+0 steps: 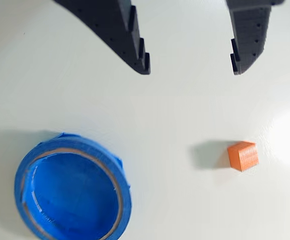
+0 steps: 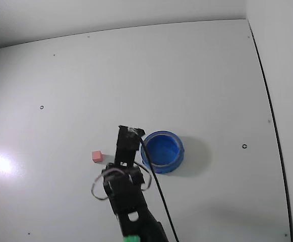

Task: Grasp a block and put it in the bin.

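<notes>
Gripper: the black two-finger gripper point(image 1: 189, 70) enters the wrist view from the top edge with its jaws spread wide and nothing between them; it hangs above the table, touching neither object.
Block: the small orange plain-faced cube point(image 1: 243, 156) sits on the table, below and right of the fingertips in the wrist view, well apart from the bowl; in the fixed view the block point(image 2: 97, 156) lies just left of the arm.
Bin: the round shallow blue bowl with a thick rim point(image 1: 125, 200) is empty in the wrist view, lower left; in the fixed view the bin point(image 2: 179, 159) is just right of the arm.
Table: the plain white table top point(image 2: 186, 75) carries both, with a few small dark dots.
Progress: nothing is done yet, as I judge it; the block is not grasped and not in the bin. Reaching, closing, lifting, carrying and releasing are all left.
Hidden: the gripper's upper body is cut off in the wrist view, the bowl's lower rim runs off the frame, and in the fixed view the arm covers its own fingertips, so the opening cannot be read there. A glare patch sits right of the cube in the wrist view.
</notes>
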